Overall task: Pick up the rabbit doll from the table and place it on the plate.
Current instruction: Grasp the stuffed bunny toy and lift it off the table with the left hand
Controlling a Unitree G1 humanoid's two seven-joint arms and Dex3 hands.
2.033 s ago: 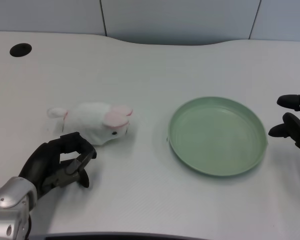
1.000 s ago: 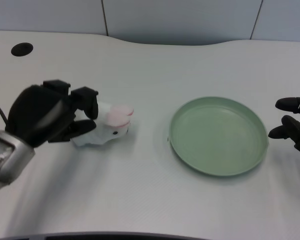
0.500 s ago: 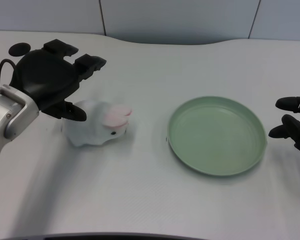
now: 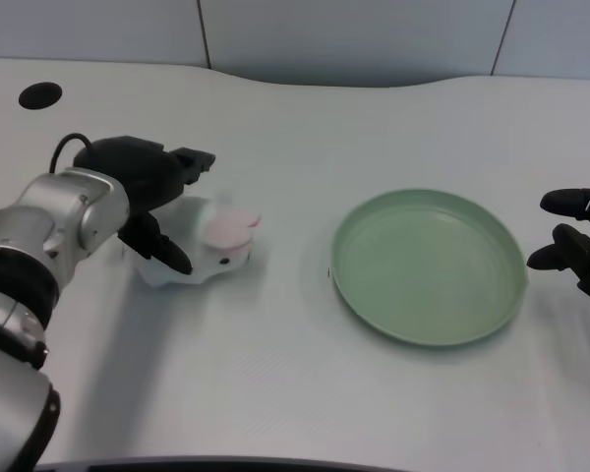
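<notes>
**Left hand over the rabbit, plate bare**

My left hand [image 4: 149, 192] sits at about 9 o'clock on the white counter [image 4: 275, 374], draped over the back half of the rabbit doll [image 4: 208, 246]. Fingers reach beyond the far side of the body toward 3, thumb drops down its near side. The grip has not closed; it is wide open. The doll lies on the counter, pink ears and face poking out toward 3 o'clock. The green plate [image 4: 428, 267] is at 3 o'clock from the doll, well apart. Small dark hole [image 4: 40, 95] in the counter at 10 o'clock.
</notes>
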